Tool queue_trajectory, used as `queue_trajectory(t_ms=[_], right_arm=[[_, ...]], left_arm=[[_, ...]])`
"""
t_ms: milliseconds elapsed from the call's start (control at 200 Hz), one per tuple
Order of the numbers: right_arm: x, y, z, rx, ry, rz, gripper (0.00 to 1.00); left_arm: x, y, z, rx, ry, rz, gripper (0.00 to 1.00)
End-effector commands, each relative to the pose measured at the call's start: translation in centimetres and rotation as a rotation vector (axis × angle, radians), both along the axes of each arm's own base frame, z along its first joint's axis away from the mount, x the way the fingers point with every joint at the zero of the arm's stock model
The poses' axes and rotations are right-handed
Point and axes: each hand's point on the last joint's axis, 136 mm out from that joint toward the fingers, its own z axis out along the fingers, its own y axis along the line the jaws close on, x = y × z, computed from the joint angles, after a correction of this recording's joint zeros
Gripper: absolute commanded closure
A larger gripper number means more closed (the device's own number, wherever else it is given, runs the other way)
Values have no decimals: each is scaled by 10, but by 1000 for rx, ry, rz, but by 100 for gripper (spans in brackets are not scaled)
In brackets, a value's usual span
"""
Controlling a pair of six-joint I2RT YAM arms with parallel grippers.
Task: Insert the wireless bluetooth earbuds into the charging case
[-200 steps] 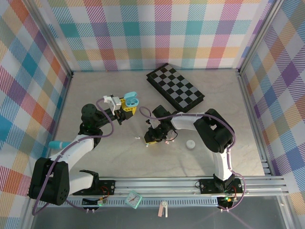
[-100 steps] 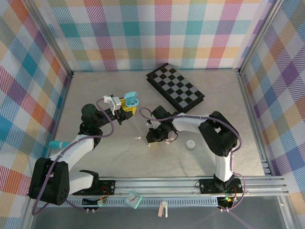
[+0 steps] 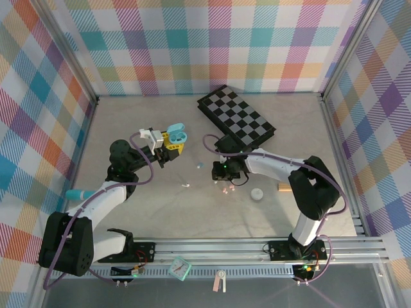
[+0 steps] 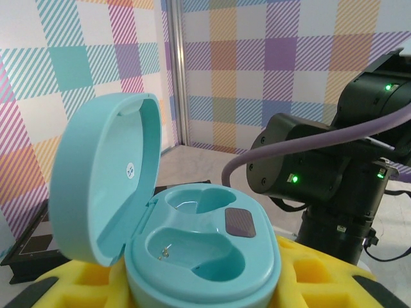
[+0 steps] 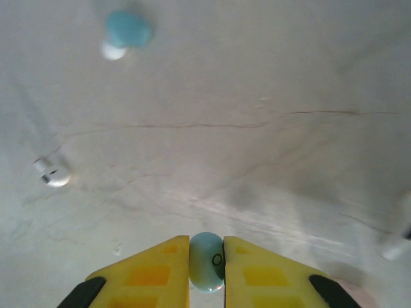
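Right tool (image 5: 206,242) shifted rightward, pinching blue earbud (image 5: 207,263) lengthwise.

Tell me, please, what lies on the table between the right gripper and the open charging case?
One loose pale blue earbud, plain in the top view; a white earbud lies near it.

Charging case (image 4: 199,256), teal, is seen open, lid tilted back to the left. Two wells are exposed, with a small dark patch set between them. The case is flanked by yellow fingers (image 4: 314,282). A black arm (image 4: 334,167), with green lights lit and a purple cable, is noted behind at right.
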Motion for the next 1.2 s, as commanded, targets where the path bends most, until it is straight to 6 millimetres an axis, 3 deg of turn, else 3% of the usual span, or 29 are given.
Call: queue_trajectory(t_ms=[0, 410, 775, 1010, 1195], right_arm=[[5, -26, 7, -89, -12, -134, 82], [11, -50, 28, -162, -71, -198, 83], [14, -45, 90, -68, -209, -120, 82], [13, -32, 134, 33, -294, -37, 82], [13, -32, 132, 20, -289, -14, 81]], left_arm=[[-3, 4, 10, 7, -71, 7, 65], [-5, -7, -8, 49, -51, 3, 65], [-12, -37, -28, 93, -13, -72, 65], [-17, -51, -46, 137, 23, -111, 65], [-16, -52, -44, 124, 19, -113, 65]])
